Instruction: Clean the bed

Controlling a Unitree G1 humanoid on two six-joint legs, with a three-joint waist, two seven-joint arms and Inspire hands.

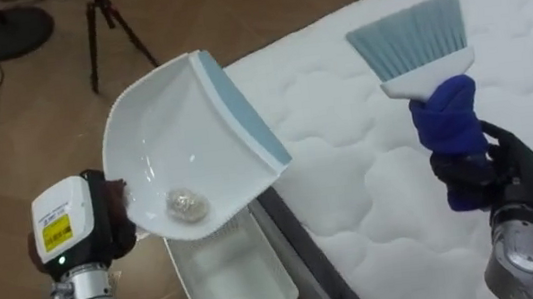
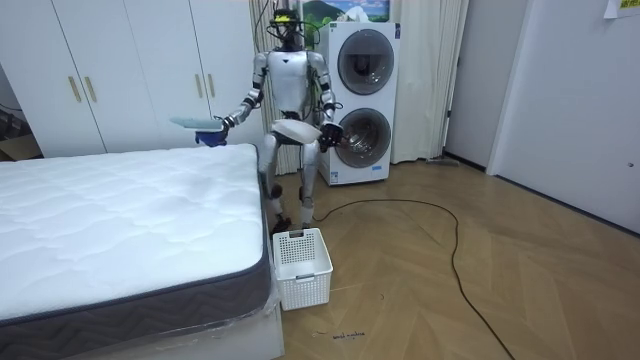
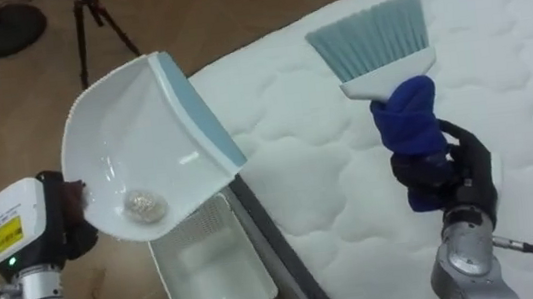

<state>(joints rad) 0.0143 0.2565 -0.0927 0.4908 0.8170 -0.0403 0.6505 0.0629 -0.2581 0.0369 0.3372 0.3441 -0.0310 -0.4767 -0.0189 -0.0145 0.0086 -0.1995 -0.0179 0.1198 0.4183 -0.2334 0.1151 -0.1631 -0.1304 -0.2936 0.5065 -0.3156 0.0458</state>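
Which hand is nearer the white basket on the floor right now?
Left. The left hand holds the dustpan well above the basket, beside the bed. The right hand grips the brush farther off, over the mattress.

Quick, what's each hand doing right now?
Left hand: closed on the dustpan.
Right hand: closed on the brush, round its blue handle.

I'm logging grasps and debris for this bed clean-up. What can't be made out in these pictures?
How the left hand holds the dustpan: hidden behind the pan, eye views.
What the pale lump in the dustpan is: too small.
The basket's upper end: eye views, covered by the dustpan.
The brush handle's middle: enclosed by the right hand.
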